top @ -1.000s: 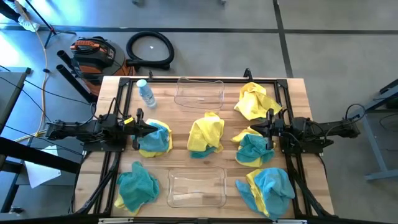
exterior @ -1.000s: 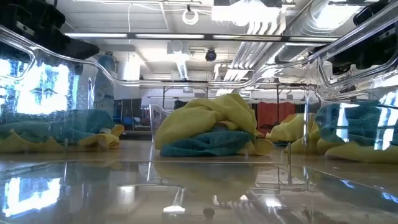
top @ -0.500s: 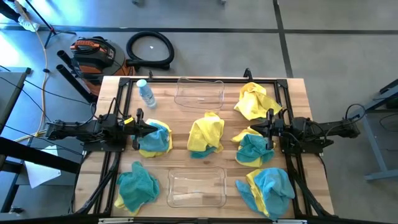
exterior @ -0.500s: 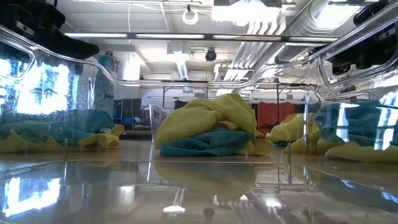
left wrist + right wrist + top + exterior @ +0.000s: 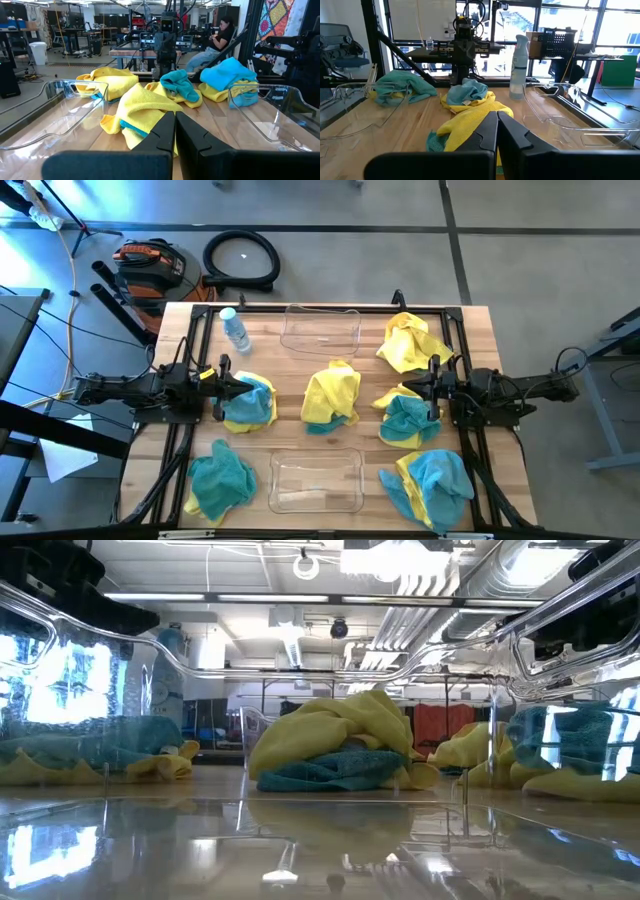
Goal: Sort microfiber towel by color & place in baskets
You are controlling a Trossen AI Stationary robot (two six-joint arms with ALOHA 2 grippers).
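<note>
Yellow and teal-blue microfiber towels lie in several crumpled piles on the wooden table: a yellow-over-teal pile at the centre [image 5: 332, 395], a yellow one at the far right [image 5: 412, 342], and teal-topped ones at the near left [image 5: 220, 485] and near right [image 5: 432, 485]. One clear basket [image 5: 322, 330] stands at the far edge, the other [image 5: 316, 480] at the near edge. My left gripper [image 5: 243, 387] is shut and points level above a teal-and-yellow pile [image 5: 250, 405]. My right gripper [image 5: 408, 392] is shut and points level above another pile [image 5: 405, 420]. Neither holds anything.
A clear bottle [image 5: 235, 330] stands at the far left beside the far basket. Black frame rails [image 5: 470, 470] run along the table's left and right sides. A person [image 5: 222, 32] sits beyond the table's right side. A vacuum and hose [image 5: 240, 258] lie on the floor.
</note>
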